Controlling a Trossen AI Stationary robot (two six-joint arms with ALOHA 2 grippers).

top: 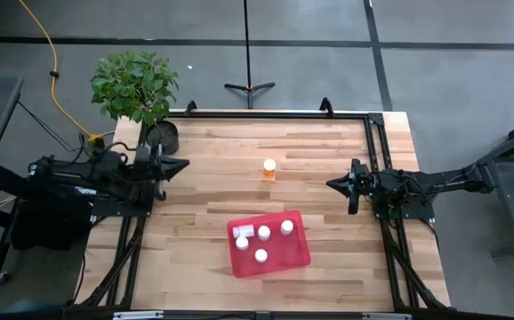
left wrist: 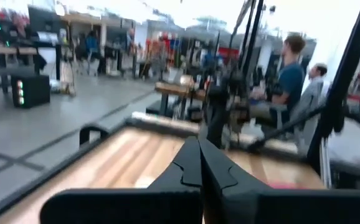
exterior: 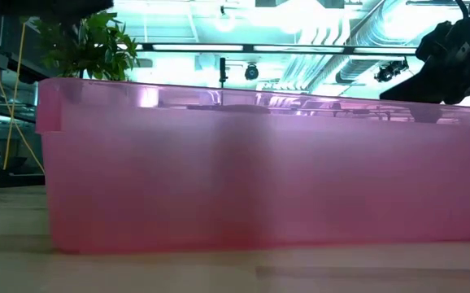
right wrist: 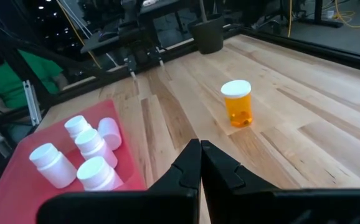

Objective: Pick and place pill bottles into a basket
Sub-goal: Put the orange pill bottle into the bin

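Amber bottle (top: 269, 169) stands alone mid-table, five white ones in the basket (top: 297, 255). Right gripper (top: 333, 185) and left gripper (top: 183, 164) both closed, empty. Open right wide, approach level, grip below the cap

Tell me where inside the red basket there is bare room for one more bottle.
The shallow red plastic basket has bare floor along its right side, beside the white-capped pill bottles. Its left and middle are crowded. The amber-orange bottle stands outside on bare wood.
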